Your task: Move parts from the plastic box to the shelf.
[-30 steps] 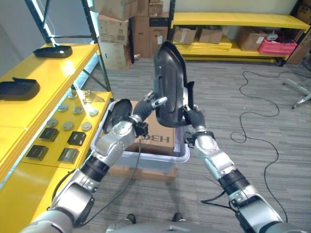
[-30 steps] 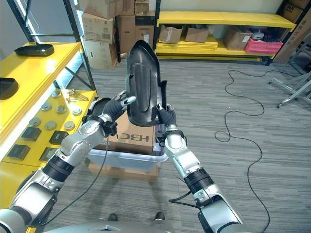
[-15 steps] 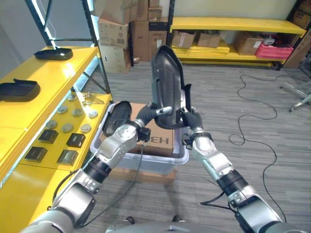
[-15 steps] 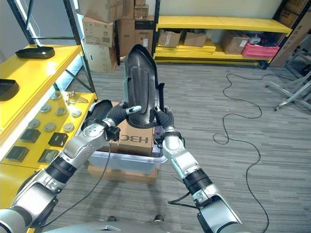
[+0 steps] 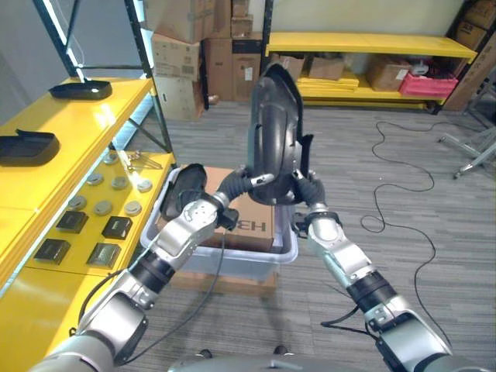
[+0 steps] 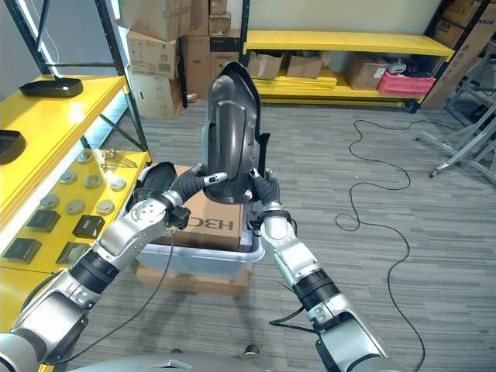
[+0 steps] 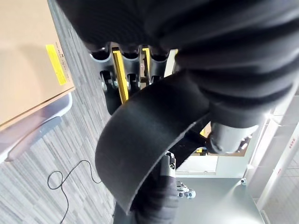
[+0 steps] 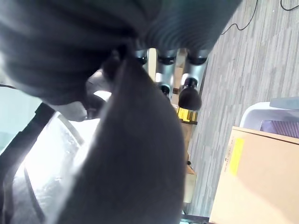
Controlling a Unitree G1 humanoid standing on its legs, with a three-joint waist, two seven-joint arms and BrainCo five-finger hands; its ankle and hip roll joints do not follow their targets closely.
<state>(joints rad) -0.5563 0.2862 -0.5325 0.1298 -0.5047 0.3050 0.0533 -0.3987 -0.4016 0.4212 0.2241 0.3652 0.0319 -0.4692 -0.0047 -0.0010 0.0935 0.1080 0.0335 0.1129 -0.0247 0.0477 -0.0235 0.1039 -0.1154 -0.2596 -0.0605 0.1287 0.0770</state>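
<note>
A large black moulded plastic part (image 5: 275,132) stands upright in the air above the clear plastic box (image 5: 232,252), held in my right hand. My left hand (image 5: 242,183) is closing on its lower left edge, thumb and fingers still apart. My right hand (image 5: 304,188) clasps the lower right edge from the other side. The same black part (image 7: 145,135) curves past the left hand's fingers in the left wrist view, and the part (image 8: 135,158) covers the right wrist view. The yellow shelf (image 5: 70,132) runs along the left, with two black parts (image 5: 27,145) on its upper level.
A brown cardboard box (image 5: 252,217) lies in the plastic box, which rests on another carton. Small round and square parts (image 5: 101,205) sit on the shelf's lower level. Cardboard boxes (image 5: 186,46) stack behind, another yellow rack (image 5: 372,50) at the back. A cable (image 5: 403,178) loops on the carpet.
The black part has turned a little and leans more to the right between the hands. The view has shifted slightly.
</note>
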